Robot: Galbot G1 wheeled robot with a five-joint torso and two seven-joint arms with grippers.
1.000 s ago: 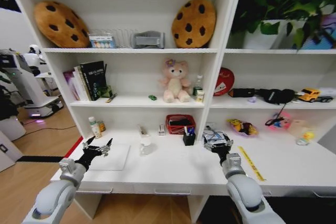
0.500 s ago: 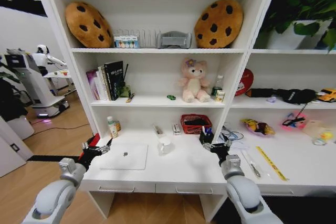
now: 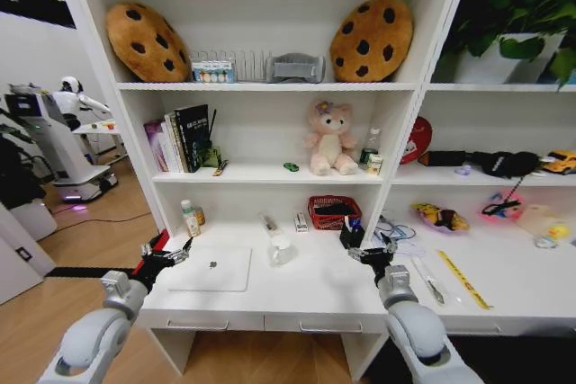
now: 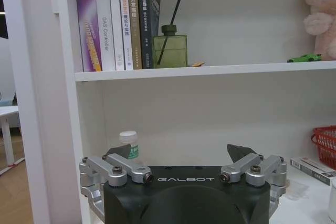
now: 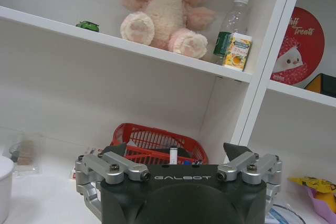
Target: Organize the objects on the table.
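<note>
2 cookie cushions [image 3: 144, 40] leaned against the back of the top shelf, 1 at each end, with a grey file rack [image 3: 297, 67] between them. On the middle shelf stood a row of books [image 3: 180, 138], a green reed diffuser bottle [image 4: 169, 50] just beside them, and a pink plush bear [image 3: 329, 140] seated upright. A red mesh basket [image 3: 334, 212] sat at the back of the desk level. A potted plant [image 3: 504, 20] filled the upper right compartment.
</note>
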